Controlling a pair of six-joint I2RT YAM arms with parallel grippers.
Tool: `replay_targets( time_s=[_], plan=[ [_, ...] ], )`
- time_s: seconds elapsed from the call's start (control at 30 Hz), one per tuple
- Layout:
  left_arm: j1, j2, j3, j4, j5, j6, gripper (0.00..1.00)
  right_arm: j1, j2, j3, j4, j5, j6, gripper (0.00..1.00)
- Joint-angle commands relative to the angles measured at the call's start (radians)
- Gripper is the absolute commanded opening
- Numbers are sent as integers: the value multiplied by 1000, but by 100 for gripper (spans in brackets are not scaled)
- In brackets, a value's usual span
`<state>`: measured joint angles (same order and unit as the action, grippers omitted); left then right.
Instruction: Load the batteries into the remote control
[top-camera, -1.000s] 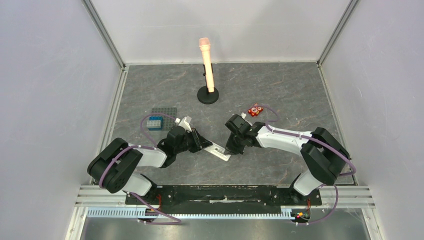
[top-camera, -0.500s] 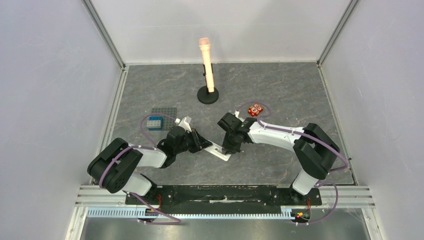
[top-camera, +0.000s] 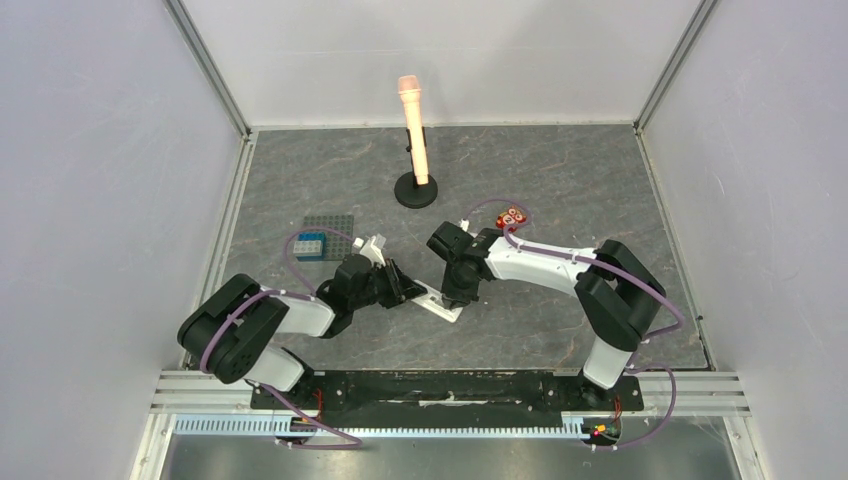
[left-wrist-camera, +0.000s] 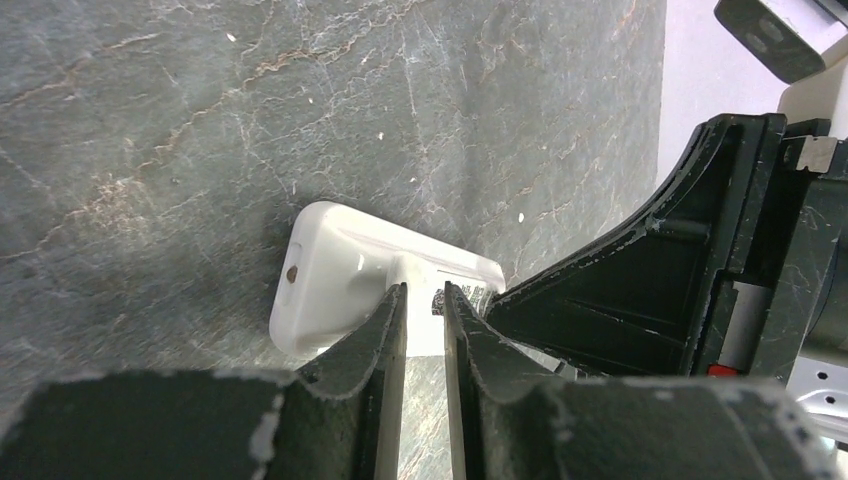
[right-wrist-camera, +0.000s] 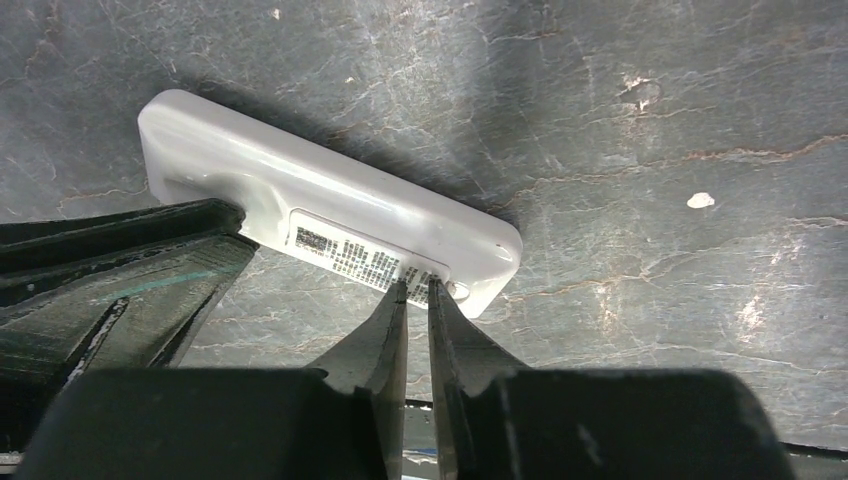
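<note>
Your remote control lies on the table, long axis spanning both hands: left hand at 1 end, barely parted, grip unclear; right hand at the other, barely parted, empty.

Your slim white remote control lies diagonally on the grey tabletop, its printed label showing on top.

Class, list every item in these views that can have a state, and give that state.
remote control, lying flat, label side up, between both grippers
left gripper, fingers nearly together at the remote; grip unclear
right gripper, fingers a narrow gap apart, tips at the remote's end
microphone, upright on its stand
blue brick, sitting on the grey plate
</note>
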<state>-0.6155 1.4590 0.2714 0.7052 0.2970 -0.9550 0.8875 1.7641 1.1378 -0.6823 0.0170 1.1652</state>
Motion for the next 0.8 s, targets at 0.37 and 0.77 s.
replay_targets(
  time_s=[0.37,0.77],
  plan=[
    [-8,17,-3,23,-19,45,25,-7,-101,-43,133,121,46,25],
    [-7,-2,-1,-1,-33,61,25,-7,-153,-121,93,102,72,29]
  ],
)
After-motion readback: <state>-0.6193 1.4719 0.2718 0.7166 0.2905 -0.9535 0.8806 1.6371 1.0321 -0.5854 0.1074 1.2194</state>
